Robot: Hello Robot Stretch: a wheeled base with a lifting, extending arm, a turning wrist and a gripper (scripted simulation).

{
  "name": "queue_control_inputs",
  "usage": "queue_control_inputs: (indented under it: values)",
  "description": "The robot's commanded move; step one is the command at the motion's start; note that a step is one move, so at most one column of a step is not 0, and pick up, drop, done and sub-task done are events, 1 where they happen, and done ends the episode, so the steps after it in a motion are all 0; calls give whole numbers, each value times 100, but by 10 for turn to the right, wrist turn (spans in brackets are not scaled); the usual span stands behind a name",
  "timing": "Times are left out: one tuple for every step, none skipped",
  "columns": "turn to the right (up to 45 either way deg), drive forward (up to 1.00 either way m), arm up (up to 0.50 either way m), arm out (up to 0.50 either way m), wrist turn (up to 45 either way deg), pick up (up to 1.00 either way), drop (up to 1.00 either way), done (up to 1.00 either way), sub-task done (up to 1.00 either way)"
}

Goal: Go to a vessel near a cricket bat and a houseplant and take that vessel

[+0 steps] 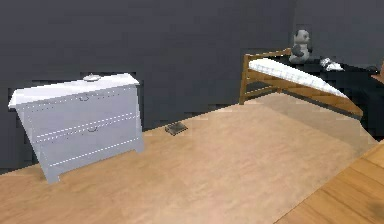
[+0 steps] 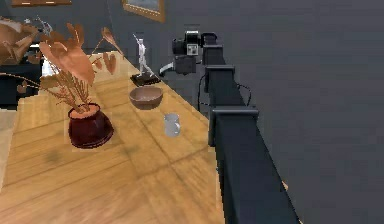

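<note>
Brown bowl (image 2: 146,97) near the claw (image 2: 168,66)

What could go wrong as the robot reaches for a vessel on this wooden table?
The brown bowl and small grey cup both sit near the houseplant, so it might take the wrong one. The arm runs close beside the cup and could knock it. The gripper is near a slender white figurine, which may topple.
</note>
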Motion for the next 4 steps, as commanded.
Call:
queue_control_inputs:
  values:
    - [0, 0, -26, 0, 0, 0, 0, 0, 0]
    - [0, 0, 0, 0, 0, 100, 0, 0, 0]
    - [0, 0, 10, 0, 0, 0, 0, 0, 0]
    - [0, 0, 0, 0, 0, 0, 0, 100, 0]
